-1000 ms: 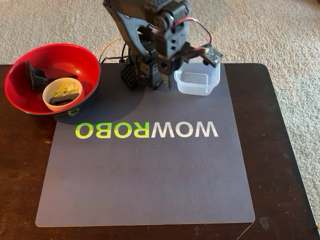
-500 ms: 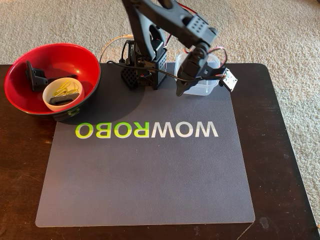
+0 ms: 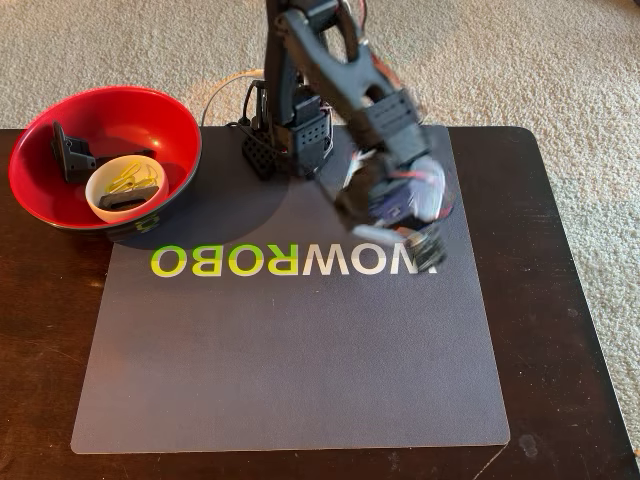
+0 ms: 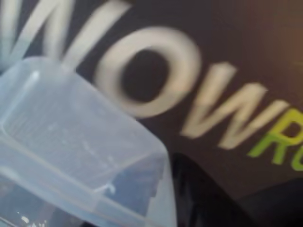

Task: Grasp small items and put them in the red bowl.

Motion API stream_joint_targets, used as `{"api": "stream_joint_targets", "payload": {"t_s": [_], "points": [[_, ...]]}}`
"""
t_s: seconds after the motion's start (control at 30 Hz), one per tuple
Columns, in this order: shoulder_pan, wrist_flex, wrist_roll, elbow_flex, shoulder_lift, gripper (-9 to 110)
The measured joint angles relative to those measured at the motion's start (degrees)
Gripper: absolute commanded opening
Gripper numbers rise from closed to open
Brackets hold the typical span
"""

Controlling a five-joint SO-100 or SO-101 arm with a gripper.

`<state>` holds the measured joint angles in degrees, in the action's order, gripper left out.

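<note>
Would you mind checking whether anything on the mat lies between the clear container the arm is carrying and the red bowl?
Nothing visible does. The clear container hangs blurred at the pincer, and only bare mat with its lettering lies between it and the red bowl, which already holds a white bowl.

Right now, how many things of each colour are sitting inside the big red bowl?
Black: 2, a scoop-shaped part and a dark piece in the white bowl
White: 1, the small white bowl
Yellow-green: 1, the clip
Total: 4 in the red bowl
</note>
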<state>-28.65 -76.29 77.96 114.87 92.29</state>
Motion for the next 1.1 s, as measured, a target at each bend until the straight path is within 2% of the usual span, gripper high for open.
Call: {"api": "stream_joint_targets", "payload": {"t_s": [0.13, 0.23, 0.57, 0.83, 1.1], "points": [[13.27, -2.55, -2.37, -7.03, 0.0, 0], [22.24, -3.16, -8.35, -11.69, 2.72, 0], [50.8, -3.6, -25.05, -16.08, 24.43, 0], [70.4, -10.02, -25.4, -11.6, 40.69, 0], [95.89, -3.87, -19.78, -0.79, 42.01, 0]]}}
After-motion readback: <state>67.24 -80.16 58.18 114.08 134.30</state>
